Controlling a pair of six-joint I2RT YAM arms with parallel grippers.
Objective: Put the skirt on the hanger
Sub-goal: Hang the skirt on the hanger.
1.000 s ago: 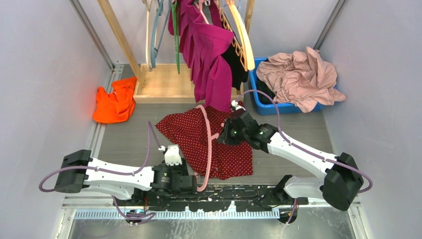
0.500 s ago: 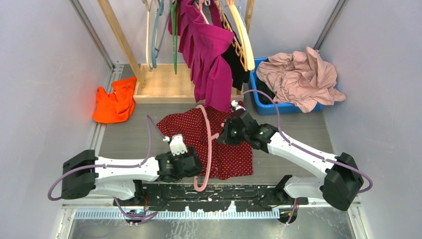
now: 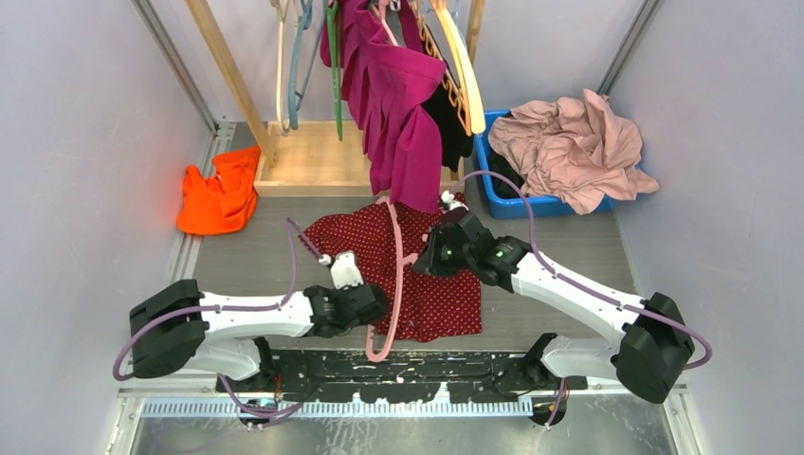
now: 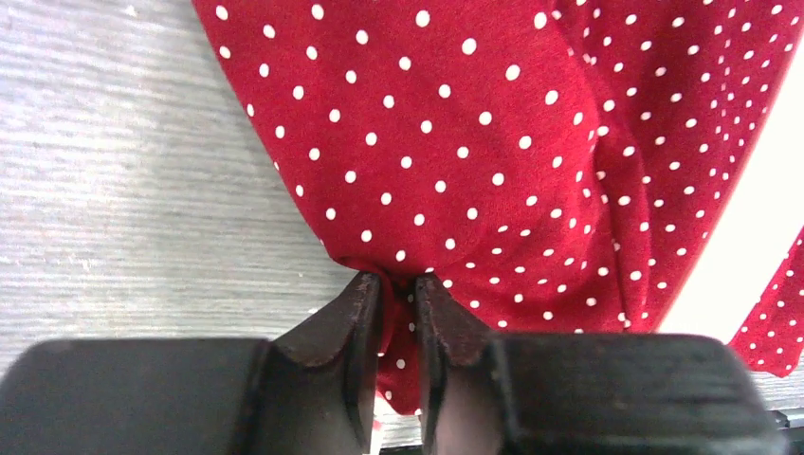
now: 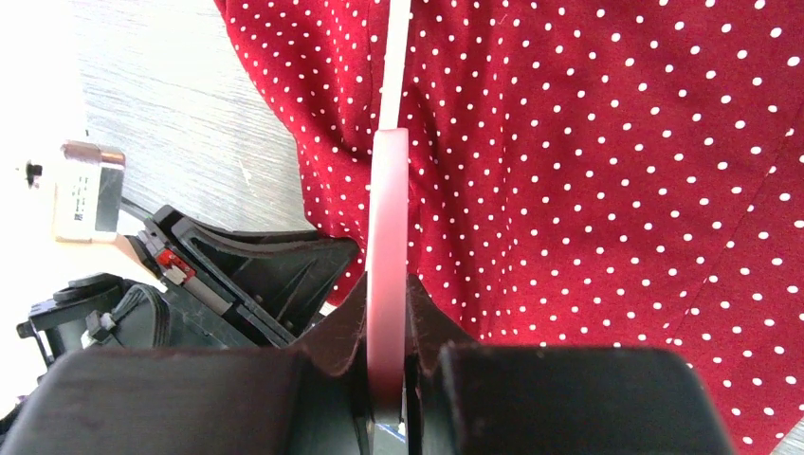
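Note:
The dark red dotted skirt [image 3: 436,289] lies flat on the grey table between the arms. The thin pink hanger [image 3: 397,275] runs across it from far to near, its curved end at the table's front. My left gripper [image 3: 375,300] is at the skirt's near left edge. In the left wrist view it [image 4: 398,282] is shut on a bunched fold of skirt [image 4: 474,142]. My right gripper [image 3: 424,259] is over the skirt's far part. In the right wrist view it [image 5: 388,289] is shut on the hanger's hook, above the skirt [image 5: 588,171].
A wooden rack [image 3: 313,161] stands at the back with a magenta garment [image 3: 398,104], a tan hanger [image 3: 463,66] and a green hanger [image 3: 335,76]. An orange cloth [image 3: 220,194] lies far left. A blue bin [image 3: 512,202] at the back right holds a pale pink garment [image 3: 569,147].
My left gripper moved forward and right onto the skirt's near edge and shut on a fold. The hanger's near end shifted slightly left. The right arm stayed put.

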